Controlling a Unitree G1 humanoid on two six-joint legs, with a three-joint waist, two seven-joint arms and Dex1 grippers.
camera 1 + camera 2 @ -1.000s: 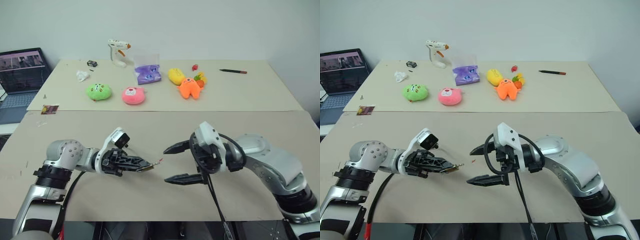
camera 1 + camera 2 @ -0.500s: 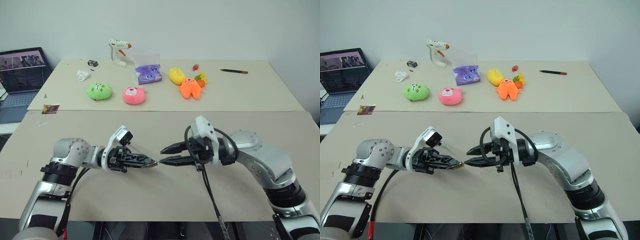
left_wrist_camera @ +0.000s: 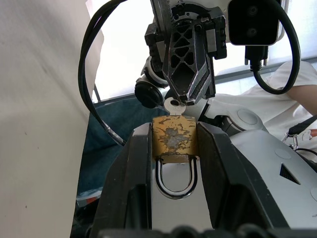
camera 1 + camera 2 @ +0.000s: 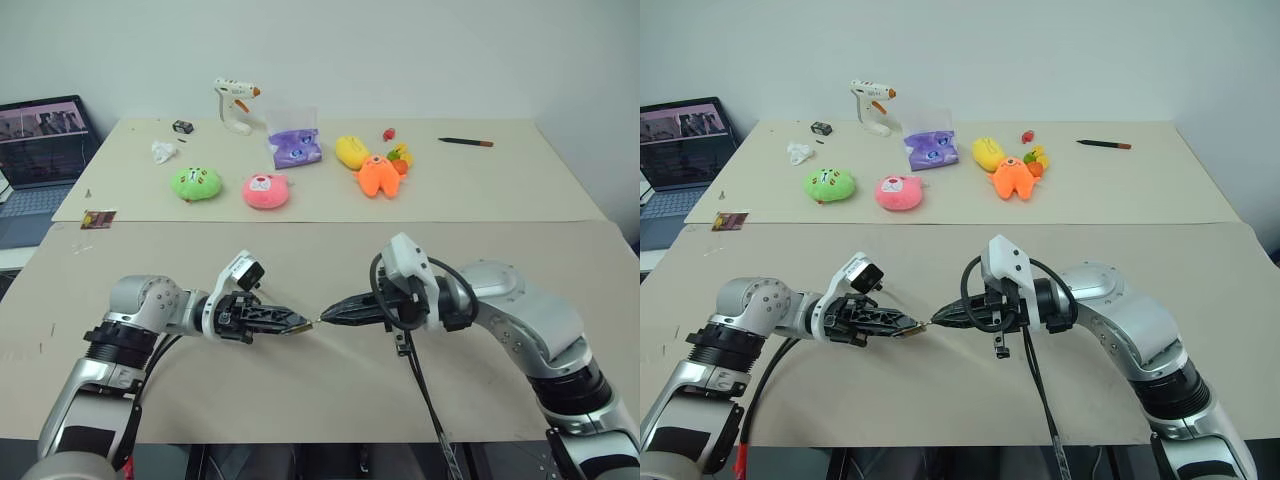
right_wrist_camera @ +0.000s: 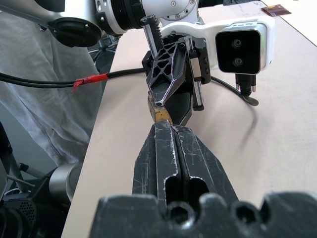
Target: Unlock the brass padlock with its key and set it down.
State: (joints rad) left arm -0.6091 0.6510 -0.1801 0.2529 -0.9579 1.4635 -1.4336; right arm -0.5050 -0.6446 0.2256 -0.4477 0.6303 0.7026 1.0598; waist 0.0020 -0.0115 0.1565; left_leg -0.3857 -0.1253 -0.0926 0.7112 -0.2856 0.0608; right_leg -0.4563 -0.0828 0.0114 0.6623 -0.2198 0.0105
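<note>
Laptop [image 4: 42, 150] sits at far left off the table edge, lid open. Small card [image 4: 98, 219] lies on the near-left part of the beige table [image 4: 520, 190]. On the far half, left to right: white crumpled bit [image 4: 164, 151], small black item [image 4: 183, 127], green plush [image 4: 196, 183], glue gun [image 4: 236, 104] standing upright, pink plush [image 4: 266, 190], purple pouch [image 4: 297, 149], yellow plush [image 4: 352, 152], orange plush [image 4: 377, 176], tiny red piece [image 4: 390, 133], pen [image 4: 466, 142].

Near half, over the table: left gripper [image 4: 280, 323] points right, jaws narrow and clamped on the brass padlock [image 3: 173, 140]. In the left wrist view the body sits between the two fingers, shackle toward the wrist, keyway end facing outward. In the head views the padlock shows as a small brass spot at the left fingertips.

Key [image 3: 173, 106] is at the padlock's outer end, its silvery head just past the brass body.

Right gripper [image 4: 325, 317] points left, tip to tip with the left one. Jaws pinched together, with the key head at their tips in the left wrist view. Right wrist view shows the fingers [image 5: 168, 148] pressed flat against each other, brass edge just beyond them.

Black cable [image 4: 420, 370] hangs from the right wrist down toward the near table edge.
</note>
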